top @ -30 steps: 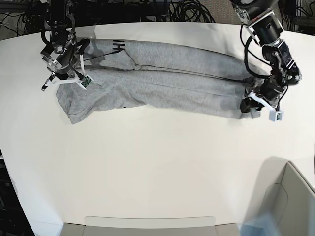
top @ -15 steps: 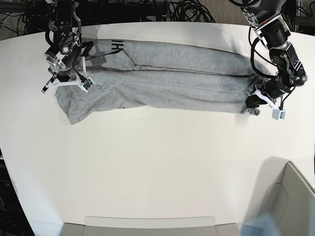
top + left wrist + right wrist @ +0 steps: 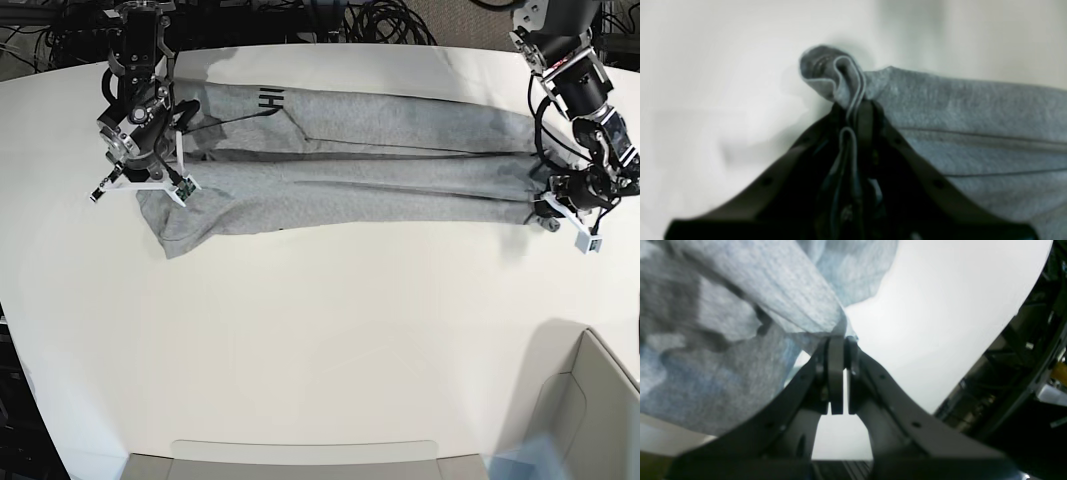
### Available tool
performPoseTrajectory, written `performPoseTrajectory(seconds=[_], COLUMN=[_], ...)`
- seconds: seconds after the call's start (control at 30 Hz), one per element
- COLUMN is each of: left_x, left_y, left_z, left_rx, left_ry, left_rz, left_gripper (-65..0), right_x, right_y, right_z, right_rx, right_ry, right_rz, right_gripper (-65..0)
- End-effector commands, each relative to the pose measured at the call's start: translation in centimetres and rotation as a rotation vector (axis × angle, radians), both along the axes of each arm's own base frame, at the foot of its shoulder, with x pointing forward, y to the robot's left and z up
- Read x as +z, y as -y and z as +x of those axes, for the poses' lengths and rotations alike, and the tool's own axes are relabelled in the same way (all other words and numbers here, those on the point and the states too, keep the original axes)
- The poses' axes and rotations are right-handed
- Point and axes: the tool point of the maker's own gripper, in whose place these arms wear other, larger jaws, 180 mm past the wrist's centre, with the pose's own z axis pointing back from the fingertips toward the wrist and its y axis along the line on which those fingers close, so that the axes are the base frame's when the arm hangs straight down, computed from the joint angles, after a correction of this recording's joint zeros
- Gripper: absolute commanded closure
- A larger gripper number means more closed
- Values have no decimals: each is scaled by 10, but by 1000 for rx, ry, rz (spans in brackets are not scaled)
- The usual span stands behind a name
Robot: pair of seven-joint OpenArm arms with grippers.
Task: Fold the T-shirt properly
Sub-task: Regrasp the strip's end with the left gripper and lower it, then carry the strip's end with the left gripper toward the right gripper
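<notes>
Across the white desk (image 3: 320,330) our T-shirt (image 3: 360,170) lies pulled into a long band, folded lengthwise, with each end pinched: left claw (image 3: 853,113) clenched on a bunched hem, right claw (image 3: 840,343) clenched on the other edge. We judge the stretch-and-smooth step is in hand; next calls for folding end to end. Lettering is mostly tucked under, wrist views blurred

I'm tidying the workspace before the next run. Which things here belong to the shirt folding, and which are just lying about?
Part of the job:
- heather-grey cotton T-shirt, stretched long across the white table
- left gripper, pinching one end
- right gripper, pinching the other end

Just lying about:
- grey bin at the table's corner
- tangled black cables behind the table
</notes>
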Motion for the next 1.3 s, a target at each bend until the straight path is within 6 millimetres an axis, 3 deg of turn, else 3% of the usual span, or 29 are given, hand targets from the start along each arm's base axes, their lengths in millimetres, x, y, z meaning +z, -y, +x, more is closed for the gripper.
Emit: performPoseTrajectory(seconds=[0.0,0.2,0.3,0.43,0.6,0.83,1.03,1.13,1.27], left_x=[-11,14,36,48,74,88,116,131,132], left_y=[-23,-50,-57,-42,-16,24,58,85,144], left_z=[-37,-21,-9,-17,-19,-13,-7,6,24], left_rx=[11,38,26,6,-10,-22,-19,-61,-104], left_ry=[-190,-132,-76,-38,29,82,161,228,273], left_rz=[87,144,211,264,325,311,318,313,207], left_gripper=[0,0,0,0,0,0,0,0,0], right_x=[11,24,30,30,31,30,30,30,25], right_y=[9,20,30,32,33,30,32,32,33], right_z=[5,19,22,23,23,24,24,24,25], right_rx=[-13,-166,-214,-222,-220,-217,-215,-216,-217], right_ry=[24,104,128,132,134,132,132,130,116], right_rz=[-35,48,58,58,57,62,59,59,60], right_gripper=[0,-94,-121,-127,-127,-127,-127,-127,-127])
